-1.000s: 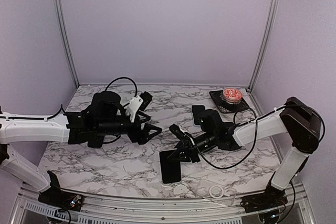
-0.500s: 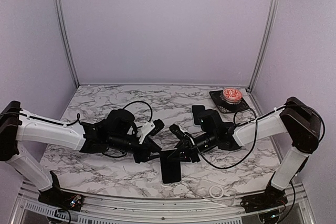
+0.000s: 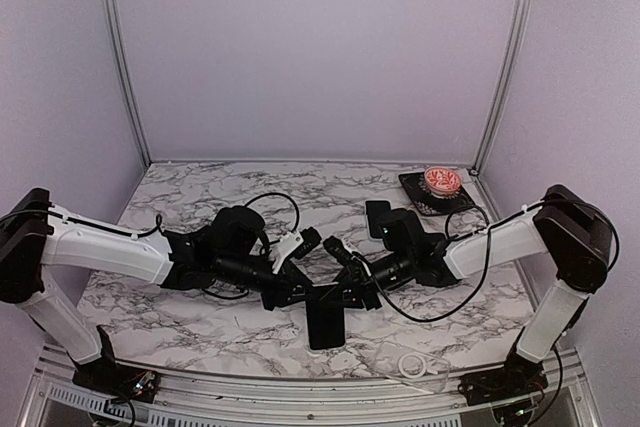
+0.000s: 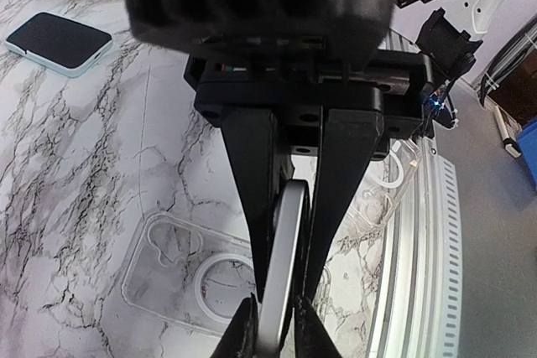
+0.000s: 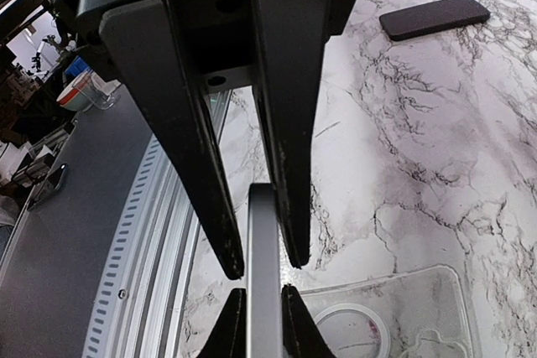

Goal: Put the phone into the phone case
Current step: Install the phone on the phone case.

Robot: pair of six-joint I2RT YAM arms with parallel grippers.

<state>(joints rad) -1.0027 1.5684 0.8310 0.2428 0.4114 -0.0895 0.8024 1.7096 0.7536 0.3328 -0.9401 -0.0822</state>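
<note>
TWO ARMS, ONE HANDSET: Two black two-finger grippers meet over a white-and-grey marble-patterned table, the right one clenched on one slim black phone with a silver edge, the left still closing around it. The left gripper reaches in from 9 o'clock and is closing on the phone's flat faces near its upper end. The right gripper reaches in from 3 o'clock and pinches the same end from the opposite side. Each wrist view shows its own arm's fingertips either side of the handset at the bottom of the frame.

The phone stands nearly upright, thin edge toward each wrist camera. In the top view its broad face is turned toward 6 o'clock. It sits at the middle of the table, toward the near rail.

The clear plastic phone case with a white ring on its back lies flat on the marble below the phone, spreading out to its 12 o'clock side. Whether the phone's lower end touches the case cannot be told.

A second handset with a black screen and a pale blue rim lies flat at 1 o'clock from the held phone, well apart from it. Beyond it, in the table's 1 o'clock corner, a black square tray carries a small red-and-white bowl. A small white ring rests by the near rail at 4 o'clock from the phone.
</note>
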